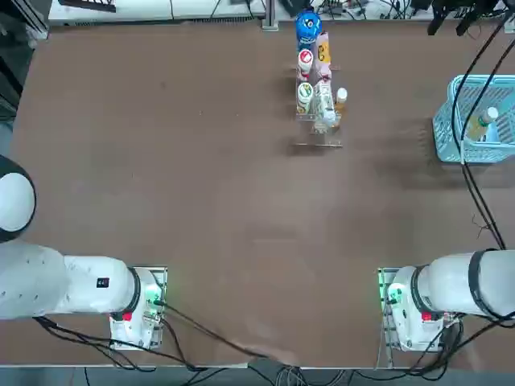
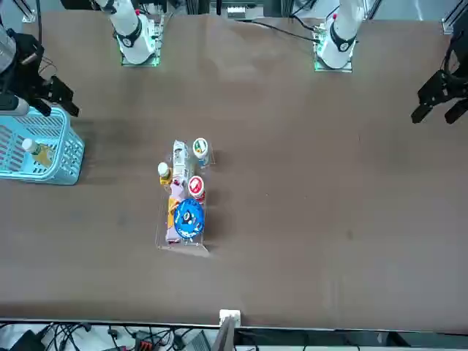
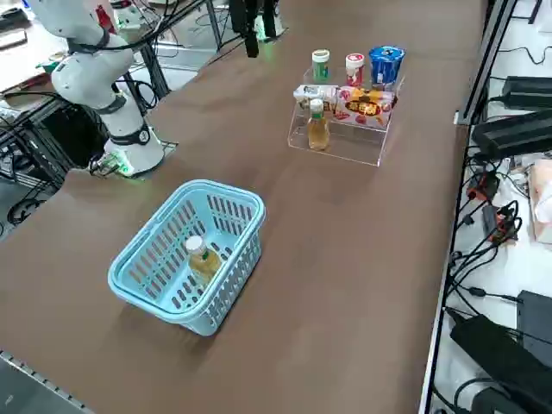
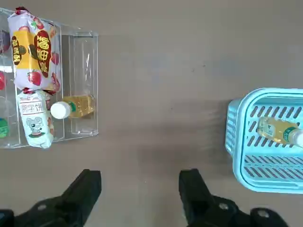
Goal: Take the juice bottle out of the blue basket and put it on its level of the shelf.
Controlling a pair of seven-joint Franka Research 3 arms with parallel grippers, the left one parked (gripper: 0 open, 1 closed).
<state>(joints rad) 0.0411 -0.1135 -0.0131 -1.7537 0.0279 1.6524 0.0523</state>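
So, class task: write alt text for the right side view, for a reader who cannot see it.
A juice bottle lies inside a blue basket on a brown table. Farther along the table stands a clear shelf holding a second, more orange bottle, snack packets and small pots. The right tool is at the top of this view.

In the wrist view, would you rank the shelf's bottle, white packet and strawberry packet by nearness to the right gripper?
From the open right gripper, short of the shelf:
1. Bottle, lowest step.
2. White packet, next step up.
3. Strawberry packet, same step, farther along.
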